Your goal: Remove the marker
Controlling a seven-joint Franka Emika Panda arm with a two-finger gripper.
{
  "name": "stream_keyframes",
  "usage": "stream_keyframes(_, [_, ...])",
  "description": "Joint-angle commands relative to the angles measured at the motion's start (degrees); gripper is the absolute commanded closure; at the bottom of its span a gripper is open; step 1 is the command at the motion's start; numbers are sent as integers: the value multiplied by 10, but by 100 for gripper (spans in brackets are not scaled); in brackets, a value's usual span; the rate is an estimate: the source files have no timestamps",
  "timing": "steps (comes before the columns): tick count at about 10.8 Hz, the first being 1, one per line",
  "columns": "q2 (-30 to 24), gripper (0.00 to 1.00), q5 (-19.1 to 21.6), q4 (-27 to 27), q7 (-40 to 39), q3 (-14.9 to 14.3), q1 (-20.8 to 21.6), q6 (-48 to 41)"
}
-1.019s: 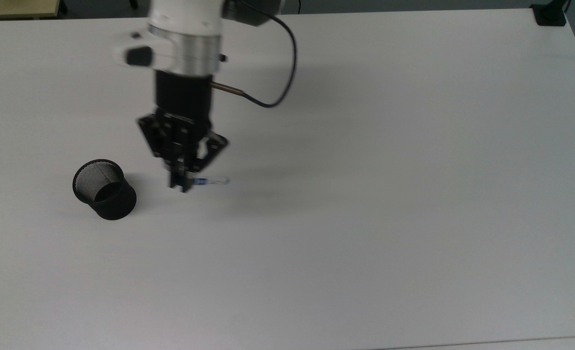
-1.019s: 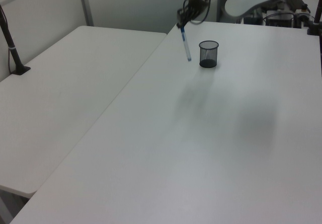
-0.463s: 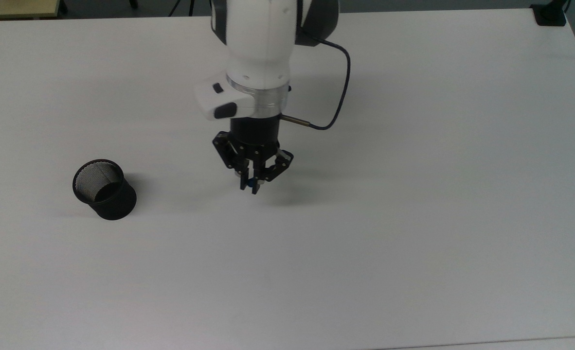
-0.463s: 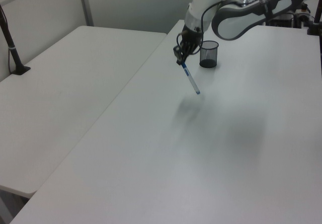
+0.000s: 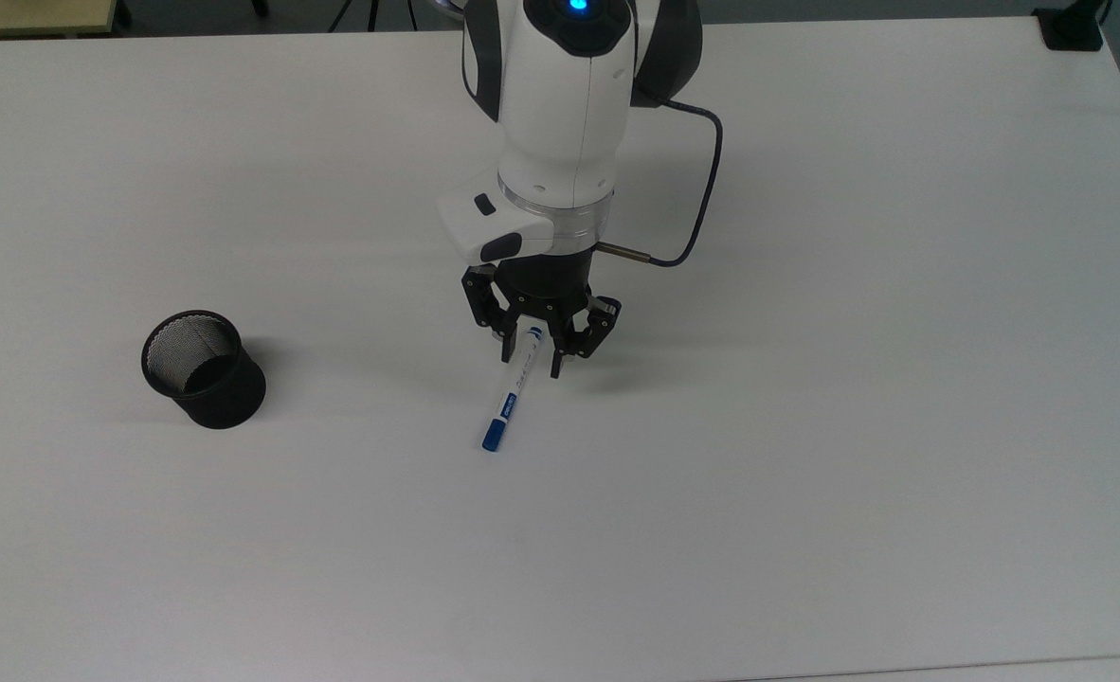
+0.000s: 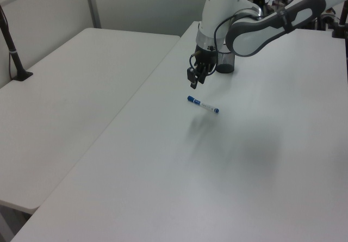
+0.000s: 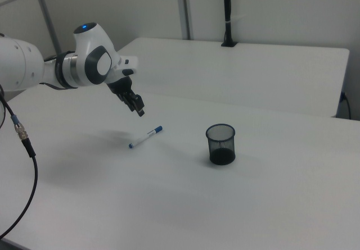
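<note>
Top view looks down on the white table, with the marker lying flat on it and its blue cap pointing toward the lower edge of the picture. Its other end runs up under the gripper, so from above the marker seems to sit between the two black fingers, which stand apart with nothing clamped between them. The black mesh cup stands upright, well apart from the marker toward the top view's left, and its dark inside holds nothing that can be seen.

From the side the matter is plainer. In the left view the gripper hangs in the air above the table, and the marker lies below it on the surface, clear of the fingers. The mesh cup there is partly hidden behind the arm's wrist. The right view gives the same gap: the gripper is up off the table, the marker rests on the surface just beneath and toward the right view's right, and the cup stands further right, apart from the marker. A black cable loops from the wrist in the top view.
</note>
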Motion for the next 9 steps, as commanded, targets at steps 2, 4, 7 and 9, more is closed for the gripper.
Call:
stream_keyframes(2, [-69,12,8,14,-14,-7,5,-149])
stream_keyframes(4, [-130,12,10,10,-100,-7,2,-259])
stream_keyframes(7, [-212,5,79,6,-266,-15,-44,-357])
stream_keyframes(9, [-243,0,95,3,-265,-13,-63,-394])
